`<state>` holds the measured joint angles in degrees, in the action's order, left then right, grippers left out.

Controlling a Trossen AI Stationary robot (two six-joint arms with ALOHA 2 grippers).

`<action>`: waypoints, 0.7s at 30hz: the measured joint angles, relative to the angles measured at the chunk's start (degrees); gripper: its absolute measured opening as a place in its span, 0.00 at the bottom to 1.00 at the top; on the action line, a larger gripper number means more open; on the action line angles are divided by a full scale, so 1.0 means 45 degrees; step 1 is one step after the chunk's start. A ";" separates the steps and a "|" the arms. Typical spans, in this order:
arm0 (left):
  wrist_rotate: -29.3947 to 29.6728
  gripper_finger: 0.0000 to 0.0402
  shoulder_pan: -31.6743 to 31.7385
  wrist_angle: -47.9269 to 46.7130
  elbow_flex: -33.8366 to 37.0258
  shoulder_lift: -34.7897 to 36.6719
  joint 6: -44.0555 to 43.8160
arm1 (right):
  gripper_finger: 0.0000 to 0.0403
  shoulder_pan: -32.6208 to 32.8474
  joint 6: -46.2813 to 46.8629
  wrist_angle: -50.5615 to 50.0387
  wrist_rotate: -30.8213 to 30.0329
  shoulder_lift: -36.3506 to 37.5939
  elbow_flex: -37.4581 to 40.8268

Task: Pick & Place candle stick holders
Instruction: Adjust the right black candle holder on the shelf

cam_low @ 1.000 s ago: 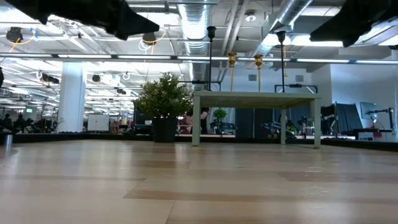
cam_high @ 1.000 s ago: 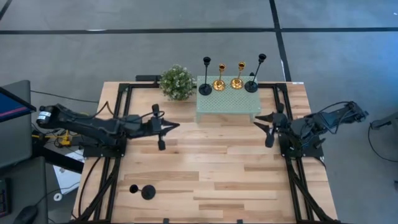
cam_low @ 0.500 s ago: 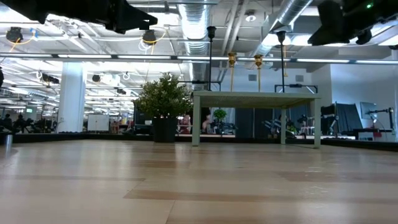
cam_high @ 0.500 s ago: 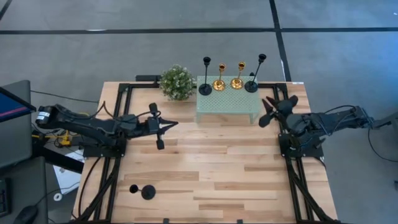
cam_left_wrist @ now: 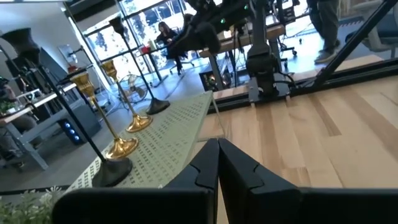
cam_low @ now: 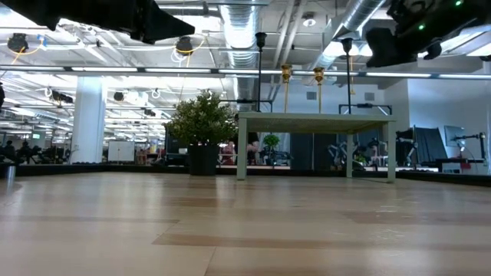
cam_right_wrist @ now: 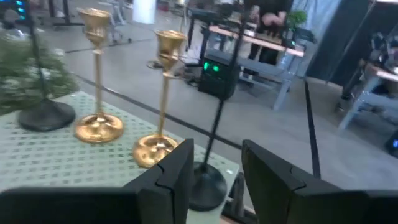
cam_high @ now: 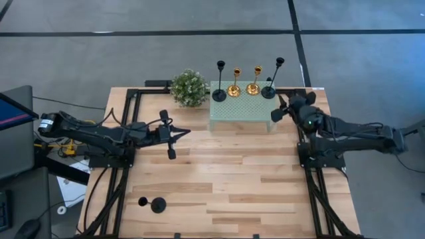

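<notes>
On the mint-green perforated stand [cam_high: 242, 106] at the table's far edge stand 4 candle holders: 2 tall thin black ones [cam_high: 220, 95] [cam_high: 268, 91] at the ends and 2 shiny gold ones [cam_high: 234, 89] [cam_high: 253, 87] between them. The right gripper [cam_high: 282, 106] hangs just beside the stand's right end, fingers spread and empty, with the nearest black holder right ahead of it. A 5th black holder [cam_high: 153, 204] stands upright near the table's front left. The left gripper [cam_high: 174, 138], fingers pressed together on nothing, hovers left of the stand.
</notes>
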<state>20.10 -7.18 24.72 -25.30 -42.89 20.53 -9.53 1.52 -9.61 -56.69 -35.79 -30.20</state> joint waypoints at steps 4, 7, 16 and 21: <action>0.0000 0.02 0.0005 0.0032 -0.0005 -0.0028 0.0001 | 0.32 -0.1599 -0.0341 0.0236 0.2307 0.0029 0.0000; 0.0000 0.02 0.0005 0.0052 -0.0005 -0.0029 0.0001 | 0.32 -0.2915 -0.0745 0.0938 0.4586 0.0049 0.0000; 0.0000 0.02 0.0005 0.0042 -0.0005 -0.0029 0.0001 | 0.31 -0.6478 -0.1038 0.1232 0.8643 -0.0328 0.0005; 0.0000 0.02 0.0005 0.0044 -0.0005 -0.0029 0.0003 | 0.31 -0.7971 -0.0648 0.1536 1.1168 -0.0938 0.0005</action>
<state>20.10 -7.16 24.92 -25.32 -43.03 20.55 -45.40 -1.40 -2.69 -6.43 -40.01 -30.17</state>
